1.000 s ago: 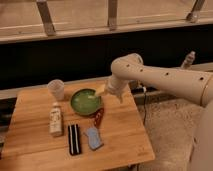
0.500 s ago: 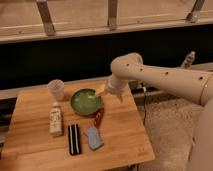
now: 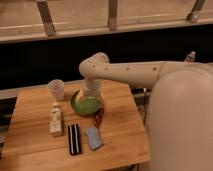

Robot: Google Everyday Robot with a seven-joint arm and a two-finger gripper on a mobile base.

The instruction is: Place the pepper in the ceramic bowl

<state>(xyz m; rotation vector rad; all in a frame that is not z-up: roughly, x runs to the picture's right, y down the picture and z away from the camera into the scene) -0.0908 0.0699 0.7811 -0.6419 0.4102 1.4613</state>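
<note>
The green ceramic bowl [image 3: 84, 105] sits on the wooden table [image 3: 35, 145] near the middle back. The small dark red pepper [image 3: 99, 118] lies on the table just off the bowl's front right rim. My gripper [image 3: 92, 96] hangs from the white arm, low over the right half of the bowl, and hides part of the rim. The pepper is apart from the gripper, a short way in front of it.
A clear plastic cup [image 3: 56, 89] stands left of the bowl. A white bottle [image 3: 56, 120], a black bar [image 3: 74, 139] and a blue-grey sponge piece [image 3: 93, 138] lie in front. My white arm and body [image 3: 180, 120] fill the right side.
My arm and gripper have swung left, from beside the bowl's right rim to over the bowl. The pepper and the other things have not moved.
</note>
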